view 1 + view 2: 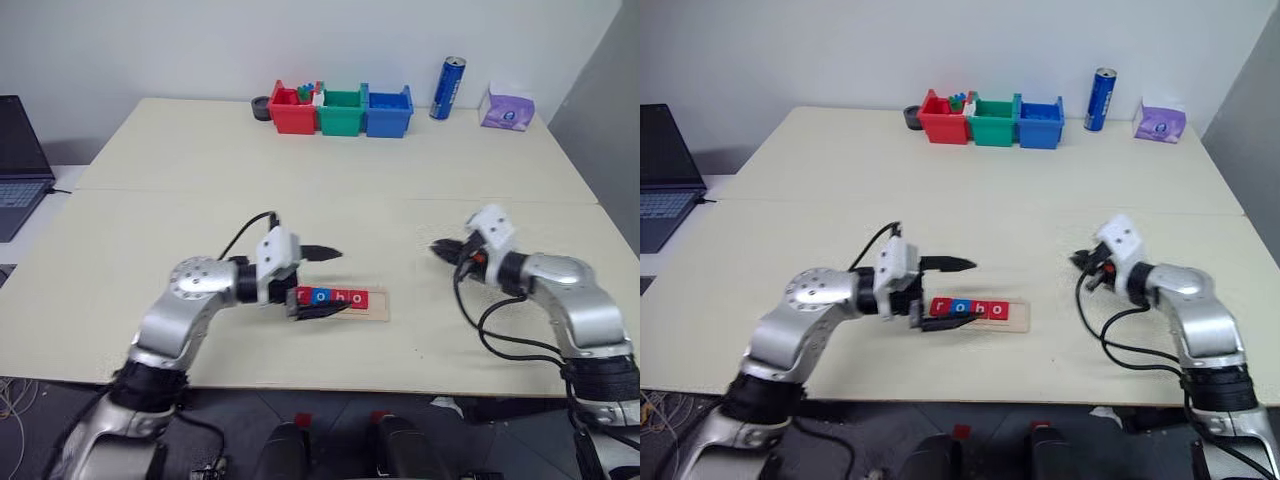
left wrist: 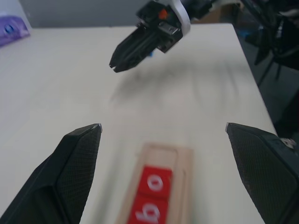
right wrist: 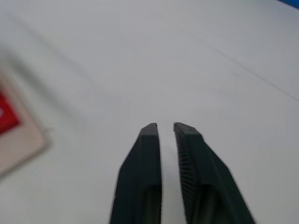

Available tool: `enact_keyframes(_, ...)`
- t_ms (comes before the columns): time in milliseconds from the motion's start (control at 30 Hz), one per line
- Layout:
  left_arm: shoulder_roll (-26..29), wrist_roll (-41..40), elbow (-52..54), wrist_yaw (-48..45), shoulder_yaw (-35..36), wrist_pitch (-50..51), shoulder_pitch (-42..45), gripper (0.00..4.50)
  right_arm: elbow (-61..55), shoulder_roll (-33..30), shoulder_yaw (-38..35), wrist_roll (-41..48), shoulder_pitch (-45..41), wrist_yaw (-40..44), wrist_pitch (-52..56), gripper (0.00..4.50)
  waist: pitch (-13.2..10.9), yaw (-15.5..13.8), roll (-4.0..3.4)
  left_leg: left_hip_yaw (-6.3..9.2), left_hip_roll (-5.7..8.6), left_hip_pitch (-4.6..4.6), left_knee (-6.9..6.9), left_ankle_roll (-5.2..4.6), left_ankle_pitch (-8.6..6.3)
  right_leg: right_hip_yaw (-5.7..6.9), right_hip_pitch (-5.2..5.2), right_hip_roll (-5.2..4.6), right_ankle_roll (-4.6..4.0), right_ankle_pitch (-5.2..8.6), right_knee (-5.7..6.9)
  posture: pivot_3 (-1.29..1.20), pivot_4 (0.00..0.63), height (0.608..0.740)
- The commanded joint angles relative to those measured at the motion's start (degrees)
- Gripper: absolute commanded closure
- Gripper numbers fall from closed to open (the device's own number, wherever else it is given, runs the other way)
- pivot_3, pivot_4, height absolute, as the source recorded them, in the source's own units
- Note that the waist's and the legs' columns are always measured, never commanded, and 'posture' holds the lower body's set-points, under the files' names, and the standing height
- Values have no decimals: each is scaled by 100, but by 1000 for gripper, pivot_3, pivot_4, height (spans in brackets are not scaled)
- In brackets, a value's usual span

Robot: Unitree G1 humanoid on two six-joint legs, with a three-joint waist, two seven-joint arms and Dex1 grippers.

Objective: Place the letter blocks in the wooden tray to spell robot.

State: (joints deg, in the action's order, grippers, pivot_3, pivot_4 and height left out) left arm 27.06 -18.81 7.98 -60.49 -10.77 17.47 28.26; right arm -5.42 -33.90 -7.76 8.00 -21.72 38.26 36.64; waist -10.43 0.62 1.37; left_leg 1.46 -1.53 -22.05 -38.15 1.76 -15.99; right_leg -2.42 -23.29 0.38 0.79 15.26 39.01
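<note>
Tray (image 1: 372, 306) is seen at centre-bottom of the head view, on the desk (image 1: 300, 170). Blocks (image 1: 335, 297) in it read r-o-b-o, with a red tile at the right end whose letter can't be read — so the word is judged nearly done.

Left tool (image 1: 318, 282) is spread wide, straddling the tray's left end; whether the lower finger touches the tray can't be told. Nothing is pinched.

Right tool (image 1: 447, 249) sits at right-centre, well apart from the tray, fingers nearly together with a thin gap and nothing between them.

Step in hand is judged as fetching the last block. Next move calls for the last letter to be picked up and placed — and for the left tool to be lifted clear without nudging the row.
</note>
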Motion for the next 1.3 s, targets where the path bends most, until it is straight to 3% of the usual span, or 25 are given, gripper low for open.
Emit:
enact_keyframes(33,-480,338,-307,464,-313,-60,446,0,-24,-38,-644,-190,189,-873,77,2490,1,-8,-1,-5,0,2,1,0,0,-3,0,0,0,0,-1,0,150,740)
enact_keyframes(267,-1198,800,-1067,651,-772,-364,1062,0,395,177,-1191,-210,178,-1891,124,15,3,125,-6,-9,-7,10,10,0,0,-16,-2,10,0,0,3,0,150,740)
enact_keyframes(900,-1671,1013,-1641,495,-920,-633,1420,0,1926,194,-1319,446,-212,-1821,198,15,6,117,-11,-15,-4,10,9,0,0,-15,-1,9,0,0,2,0,150,740)
enact_keyframes(1000,-1681,1032,-1722,503,-874,-678,1448,0,1959,205,-1333,507,-256,-1880,221,620,7,117,-11,-15,-4,9,9,0,0,-15,-2,9,1,0,2,0,150,740)
enact_keyframes(1233,-1632,985,-1699,438,-818,-741,1396,0,1687,262,-1303,634,-264,-2062,444,3055,7,113,-12,-13,-4,8,9,0,1,-16,-1,9,1,0,2,0,150,740)
enact_keyframes(1300,-1580,993,-1673,415,-816,-801,1347,0,1528,324,-1272,669,-262,-2146,571,3042,7,117,-12,-14,-4,8,9,0,1,-16,-2,9,1,0,2,0,150,740)
